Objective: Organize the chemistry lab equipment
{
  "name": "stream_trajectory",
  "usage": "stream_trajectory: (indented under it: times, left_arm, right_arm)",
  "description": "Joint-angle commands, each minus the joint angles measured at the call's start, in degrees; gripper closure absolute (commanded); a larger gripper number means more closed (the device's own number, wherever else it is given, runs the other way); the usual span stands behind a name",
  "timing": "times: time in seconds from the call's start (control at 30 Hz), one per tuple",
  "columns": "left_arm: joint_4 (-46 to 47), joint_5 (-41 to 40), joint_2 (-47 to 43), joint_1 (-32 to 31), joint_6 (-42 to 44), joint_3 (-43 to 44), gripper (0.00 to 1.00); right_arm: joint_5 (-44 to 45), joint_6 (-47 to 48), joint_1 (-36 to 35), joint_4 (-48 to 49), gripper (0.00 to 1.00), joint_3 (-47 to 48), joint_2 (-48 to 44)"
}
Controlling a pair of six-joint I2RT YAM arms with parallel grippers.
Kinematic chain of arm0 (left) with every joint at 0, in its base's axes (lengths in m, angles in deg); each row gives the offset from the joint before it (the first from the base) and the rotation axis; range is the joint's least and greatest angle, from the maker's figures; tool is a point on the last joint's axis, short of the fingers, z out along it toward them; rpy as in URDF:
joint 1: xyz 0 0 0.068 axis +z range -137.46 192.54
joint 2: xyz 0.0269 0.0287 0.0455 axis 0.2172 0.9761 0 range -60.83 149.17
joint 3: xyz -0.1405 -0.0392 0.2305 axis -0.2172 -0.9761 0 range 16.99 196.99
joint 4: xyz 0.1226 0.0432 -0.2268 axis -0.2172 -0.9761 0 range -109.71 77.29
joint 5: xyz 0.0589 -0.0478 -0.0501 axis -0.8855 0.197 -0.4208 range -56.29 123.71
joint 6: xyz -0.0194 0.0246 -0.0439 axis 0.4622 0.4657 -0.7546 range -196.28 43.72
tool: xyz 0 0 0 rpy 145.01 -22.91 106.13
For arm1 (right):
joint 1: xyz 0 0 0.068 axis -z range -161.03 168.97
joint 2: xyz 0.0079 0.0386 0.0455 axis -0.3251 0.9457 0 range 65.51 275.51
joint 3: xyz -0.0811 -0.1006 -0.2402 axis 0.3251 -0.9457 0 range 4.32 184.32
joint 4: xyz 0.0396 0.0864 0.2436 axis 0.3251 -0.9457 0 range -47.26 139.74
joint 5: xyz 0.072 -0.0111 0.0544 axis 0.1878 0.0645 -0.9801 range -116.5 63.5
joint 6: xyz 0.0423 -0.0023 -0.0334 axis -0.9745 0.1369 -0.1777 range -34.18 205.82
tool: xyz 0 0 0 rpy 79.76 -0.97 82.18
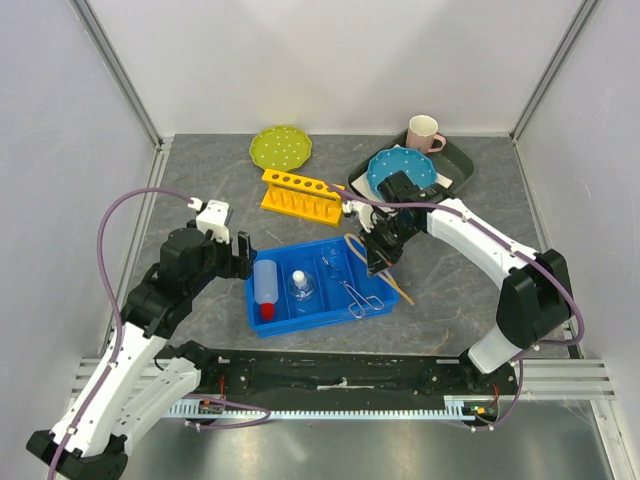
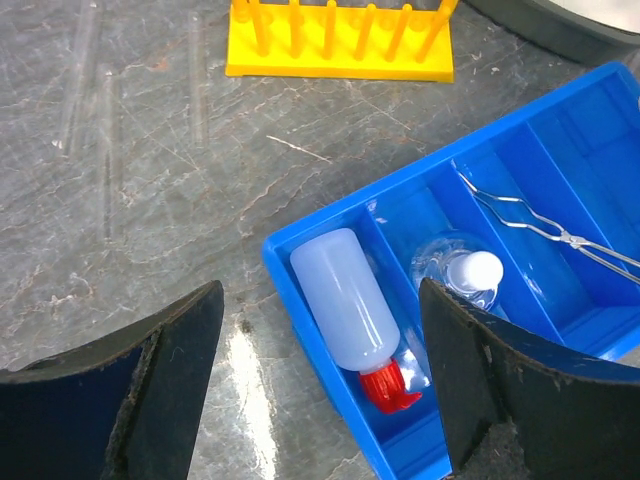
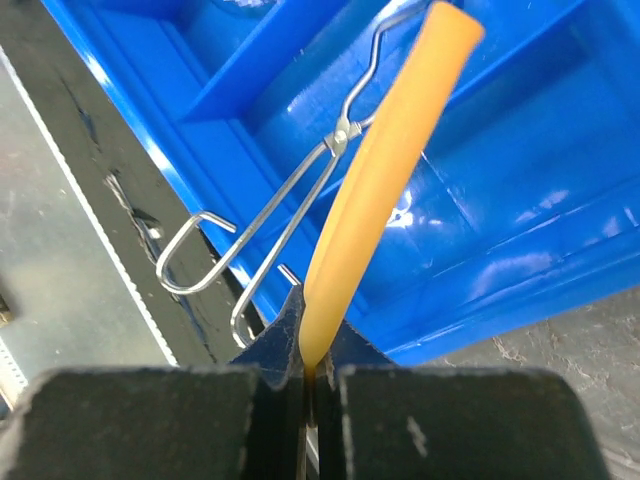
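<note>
A blue divided tray (image 1: 330, 250) holds the white squeeze bottle with red nozzle (image 1: 266, 287), the clear flask with white stopper (image 1: 301, 286) and the thin metal tongs (image 1: 352, 288). My right gripper (image 1: 381, 258) is shut on the tan rubber tubing (image 3: 380, 170) and holds it over the tray's right end; a length of the tubing trails down to the table (image 1: 392, 282). My left gripper (image 2: 320, 400) is open and empty, above the tray's left end, with the bottle (image 2: 348, 304) and flask (image 2: 463, 276) below it.
A yellow test tube rack (image 1: 301, 195) stands behind the tray. A green polka-dot plate (image 1: 280, 147) lies at the back. A dark tray (image 1: 458, 170) at the back right holds a blue polka-dot plate (image 1: 402, 168) and a pink mug (image 1: 424, 133).
</note>
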Motion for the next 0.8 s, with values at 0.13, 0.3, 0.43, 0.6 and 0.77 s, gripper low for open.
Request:
stream_trajectory:
  times: [0.13,0.3,0.43,0.6,0.77]
  left_arm:
    - [4.5,-4.2,-8.0,0.3,2.0,-4.9,0.15]
    - [5.1,-5.6,-9.9,0.3,1.3,-6.2,0.13]
    - [5.8,-6.0,-9.9,0.3,1.0,-6.8,0.13]
    - [5.8,-6.1,-10.0,0.3,0.9,-6.9,0.13]
    - [5.9,-6.3,-10.5,0.3,0.9,-7.0,0.13]
  right_arm:
    - [-0.6,-9.0,0.2,-3.7,0.97,3.8,-1.5]
    - [1.0,-13.9,0.3,-0.1,0.94,-0.4,-1.9]
    - [1.5,-17.2,0.3,2.8,0.93,-0.7,1.2]
    - [4.8,-18.8,0.6,3.3,0.92,2.9,8.3]
    - [9.0,-19.0,1.0,3.3,0.89,3.7,11.9]
